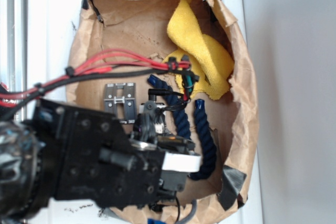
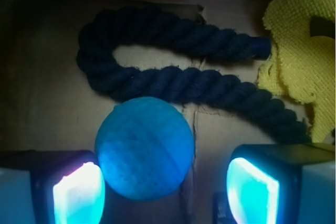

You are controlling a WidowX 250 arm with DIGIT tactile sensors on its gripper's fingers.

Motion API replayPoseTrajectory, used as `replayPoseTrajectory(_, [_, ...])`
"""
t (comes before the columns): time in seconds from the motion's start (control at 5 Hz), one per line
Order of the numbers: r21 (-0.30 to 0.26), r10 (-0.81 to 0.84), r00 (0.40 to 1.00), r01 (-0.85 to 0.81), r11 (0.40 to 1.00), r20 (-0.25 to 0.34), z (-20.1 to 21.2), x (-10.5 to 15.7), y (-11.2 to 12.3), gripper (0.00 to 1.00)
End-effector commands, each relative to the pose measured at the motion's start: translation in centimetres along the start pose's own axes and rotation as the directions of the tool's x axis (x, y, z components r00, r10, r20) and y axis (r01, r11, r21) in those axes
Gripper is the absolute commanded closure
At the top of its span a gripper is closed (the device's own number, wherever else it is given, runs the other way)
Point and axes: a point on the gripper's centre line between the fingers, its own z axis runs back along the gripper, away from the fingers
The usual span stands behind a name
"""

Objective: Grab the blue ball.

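- Overhead, the exterior view shows one pincer (image 1: 157,129) on the black arm (image 1: 89,161), low over an open brown paper bag (image 1: 247,103); beyond it lie one dark rope (image 1: 205,140), one yellow cloth (image 1: 202,51) and one grey metal plate (image 1: 120,100). No ball shows here.
- Wrist view: one blue ball (image 2: 144,148) sits between two spread, glowing fingertips (image 2: 79,195), nearer the left one, apparently untouched; the rope curls just beyond it.

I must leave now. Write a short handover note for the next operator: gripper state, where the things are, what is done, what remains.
Gripper: open, low over the brown cardboard floor, holding nothing.
Small teal-blue matte ball: between the fingers, nearer the left pad, with a gap to the right one.
Dark navy twisted rope: just behind the ball, curved in a U. Yellow cloth: far right.
Done: gripper lined up on the ball.
Left: close, then lift.
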Motion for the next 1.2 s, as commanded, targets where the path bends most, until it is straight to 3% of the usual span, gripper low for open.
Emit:
replayPoseTrajectory(0.0, [0.010,0.000,1.000,-0.001,1.000,0.029,-0.7,2.4,-1.9,0.00])
replayPoseTrajectory(0.4, [0.106,0.016,1.000,-0.013,0.994,-0.026,-3.6,2.5,-2.3,0.00])
replayPoseTrajectory(0.6, [0.109,0.030,0.999,-0.026,0.994,-0.032,-3.2,2.5,-2.3,1.00])
replayPoseTrajectory(1.0, [0.103,0.056,0.996,-0.049,0.993,-0.067,-0.2,2.3,-0.3,1.00])
